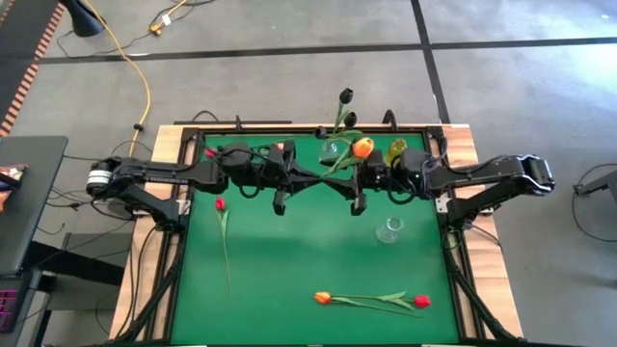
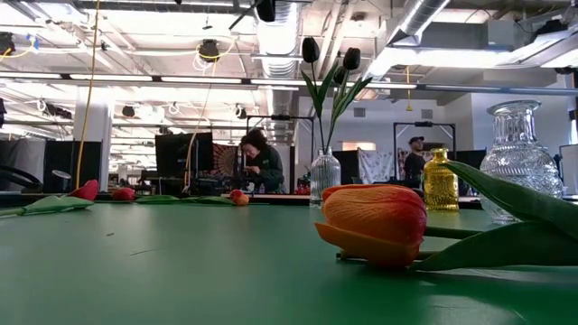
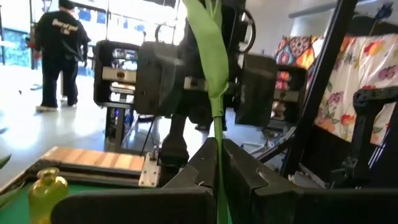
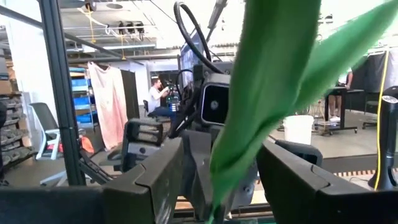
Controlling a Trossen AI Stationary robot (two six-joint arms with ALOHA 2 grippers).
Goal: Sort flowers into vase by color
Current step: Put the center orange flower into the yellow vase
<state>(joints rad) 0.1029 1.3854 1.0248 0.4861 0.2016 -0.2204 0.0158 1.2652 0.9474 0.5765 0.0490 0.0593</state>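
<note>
My left gripper is above the middle of the green mat, shut on the stem of an orange tulip. My right gripper faces it from the table's right side, open. Its fingers stand on either side of that tulip's leaf, apart from it. A small clear vase at the far edge holds three dark tulips. An orange tulip and a red one lie on their sides near the front edge. Another red tulip lies at the left. My left gripper pinches the orange tulip's thin green stem between its two fingers. The fingers come level from the table's left side and lie across the stem. The stem and leaf rise above the fingers, clear of the mat. The head is out of the wrist view.
A yellow vase stands at the far edge beside the right arm. A larger cut-glass vase stands right of centre. The mat's middle lies bare between the flowers. People show in the room beyond.
</note>
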